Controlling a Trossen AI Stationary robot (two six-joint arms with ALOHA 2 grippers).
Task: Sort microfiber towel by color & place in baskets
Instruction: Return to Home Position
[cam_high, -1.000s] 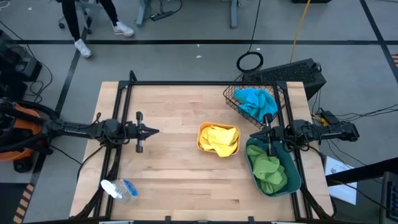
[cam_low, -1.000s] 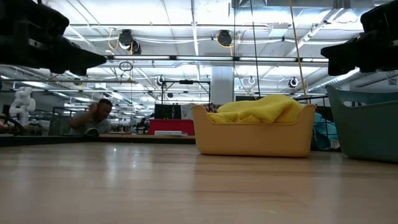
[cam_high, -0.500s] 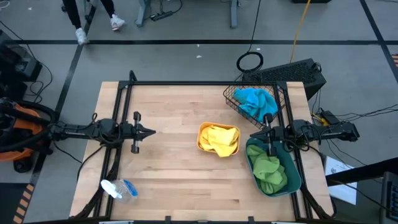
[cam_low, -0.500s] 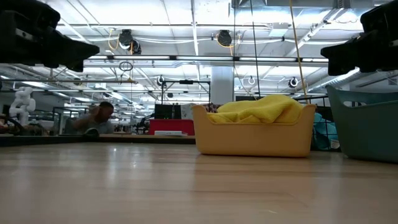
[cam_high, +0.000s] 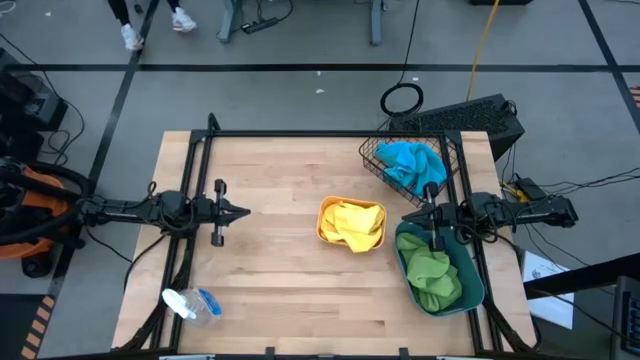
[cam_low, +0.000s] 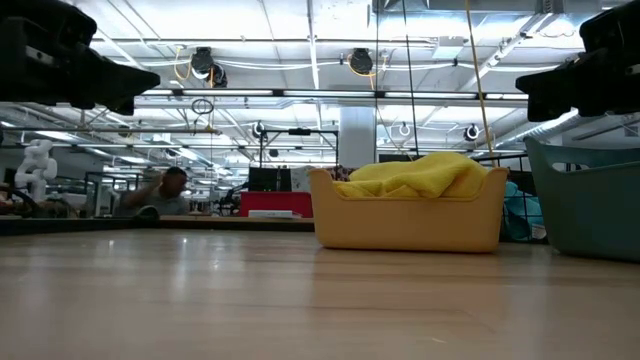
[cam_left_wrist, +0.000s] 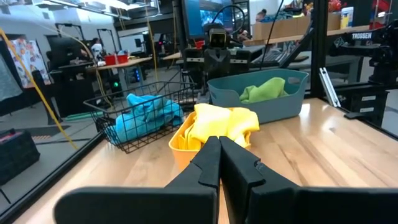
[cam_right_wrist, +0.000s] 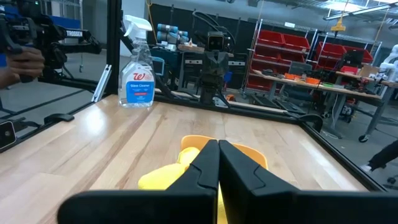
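Note:
A yellow towel (cam_high: 354, 224) lies in the orange bin (cam_high: 322, 225) at the table's middle. A blue towel (cam_high: 410, 162) fills the black wire basket (cam_high: 372, 160) at the far right. A green towel (cam_high: 432, 275) sits in the teal bin (cam_high: 403, 265) at the near right. My left gripper (cam_high: 250, 211) hangs shut and level over the table's left side, pointing toward the bins (cam_left_wrist: 219, 140). My right gripper (cam_high: 405, 214) is shut and level just above the teal bin's far corner, pointing toward the table's left (cam_right_wrist: 217, 144).
A spray bottle (cam_high: 190, 303) stands near the table's near left corner. Black frame rails (cam_high: 300, 133) run along the table's far edge and sides. Bare wood (cam_high: 270, 260) stretches between my left gripper and the orange bin.
My left gripper has hardly moved; it stays shut. The towels and bins have not moved.

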